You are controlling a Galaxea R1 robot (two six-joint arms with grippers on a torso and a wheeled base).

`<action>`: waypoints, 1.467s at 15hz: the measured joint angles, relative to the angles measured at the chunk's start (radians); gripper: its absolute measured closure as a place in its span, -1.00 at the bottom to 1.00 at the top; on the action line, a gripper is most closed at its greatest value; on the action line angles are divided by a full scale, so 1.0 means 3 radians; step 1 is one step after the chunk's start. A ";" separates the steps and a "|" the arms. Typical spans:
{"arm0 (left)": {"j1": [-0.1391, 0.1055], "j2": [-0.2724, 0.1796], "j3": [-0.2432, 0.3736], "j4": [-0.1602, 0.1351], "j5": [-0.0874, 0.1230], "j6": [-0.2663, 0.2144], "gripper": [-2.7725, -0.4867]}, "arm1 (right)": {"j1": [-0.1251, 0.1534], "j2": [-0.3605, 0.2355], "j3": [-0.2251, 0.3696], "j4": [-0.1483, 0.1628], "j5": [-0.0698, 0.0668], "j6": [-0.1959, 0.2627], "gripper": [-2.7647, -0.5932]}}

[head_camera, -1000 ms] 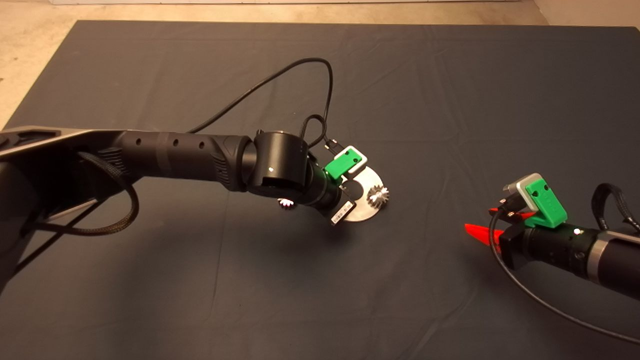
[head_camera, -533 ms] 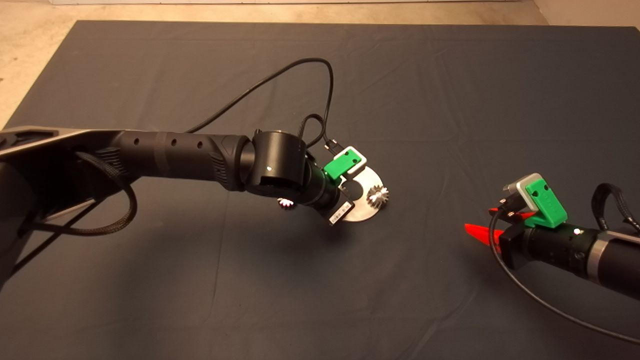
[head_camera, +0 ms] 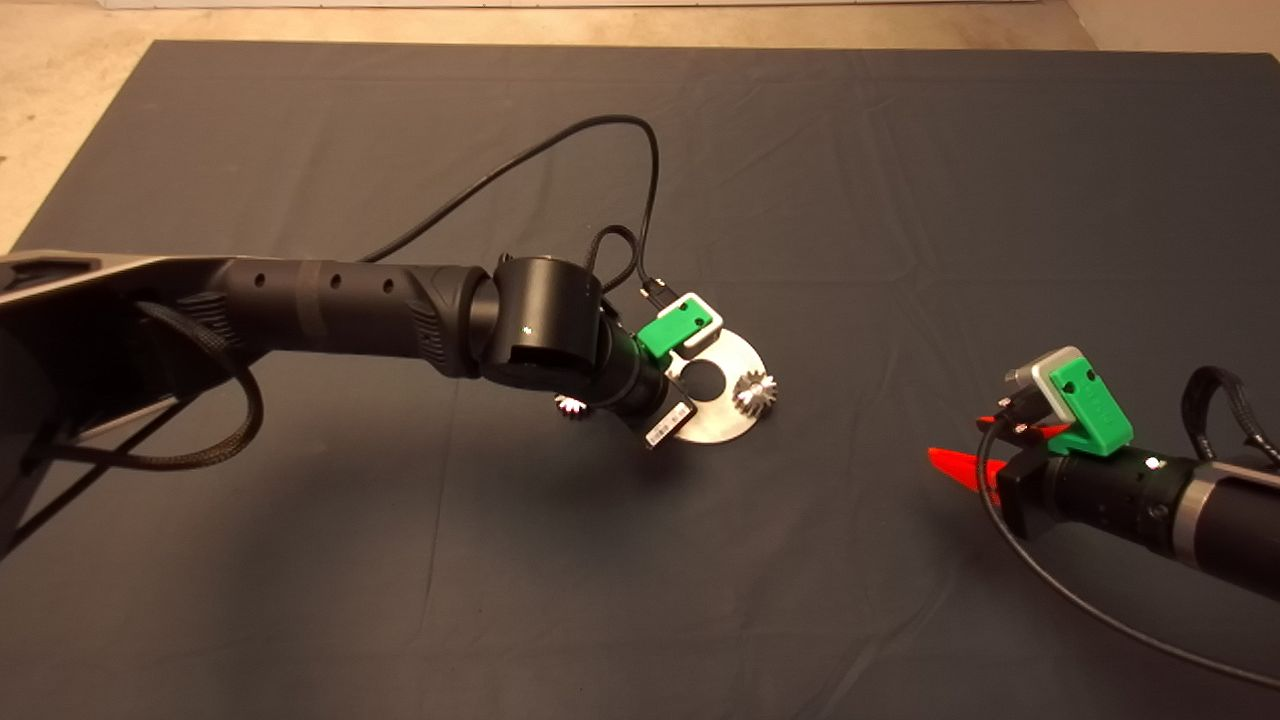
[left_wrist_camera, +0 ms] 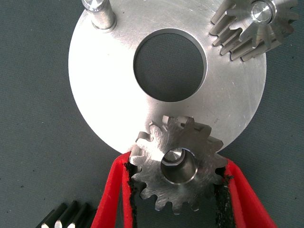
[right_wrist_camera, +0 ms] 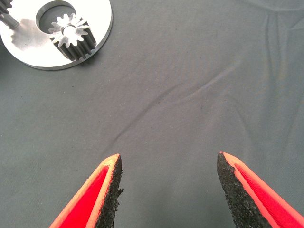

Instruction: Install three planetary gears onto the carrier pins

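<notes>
Gear [left_wrist_camera: 176,170] flat, bore upright, left tool [left_wrist_camera: 176,190] clamping

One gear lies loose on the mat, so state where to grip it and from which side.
Grip the loose gear across its toothed rim, coming from above, probably: that leaves the centre hole free for the bare pin. The left gripper holds its gear that way. The left wrist overhangs the loose one, so its pose is unclear.
</notes>
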 joint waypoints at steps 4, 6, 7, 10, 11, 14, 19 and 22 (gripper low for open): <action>0.0001 0.0001 0.0000 0.0000 -0.0001 0.0000 0.80 | 0.0001 0.0000 0.0000 0.0000 0.0000 0.0000 0.19; 0.0001 0.0009 0.0000 0.0001 0.0001 0.0000 0.80 | 0.0000 0.0001 0.0000 0.0000 0.0001 0.0000 0.19; 0.0001 0.0009 0.0000 0.0001 0.0001 0.0000 0.80 | 0.0001 0.0001 0.0000 0.0000 0.0001 0.0000 0.19; 0.0003 0.0009 0.0000 0.0000 0.0001 0.0000 0.80 | 0.0001 0.0001 0.0000 0.0000 0.0001 0.0000 0.19; 0.0003 0.0009 0.0000 0.0000 0.0002 0.0000 0.80 | 0.0000 0.0001 0.0000 0.0000 0.0001 0.0000 0.19; 0.0003 0.0008 0.0000 -0.0001 0.0002 0.0000 0.80 | 0.0001 0.0001 0.0000 0.0000 0.0001 0.0000 0.19; 0.0003 0.0005 0.0000 -0.0009 0.0001 0.0010 0.80 | 0.0001 0.0000 0.0000 0.0000 0.0001 0.0002 0.19; 0.0001 0.0000 -0.0009 -0.0040 -0.0004 0.0130 0.80 | 0.0001 0.0001 0.0000 0.0000 0.0002 0.0018 0.19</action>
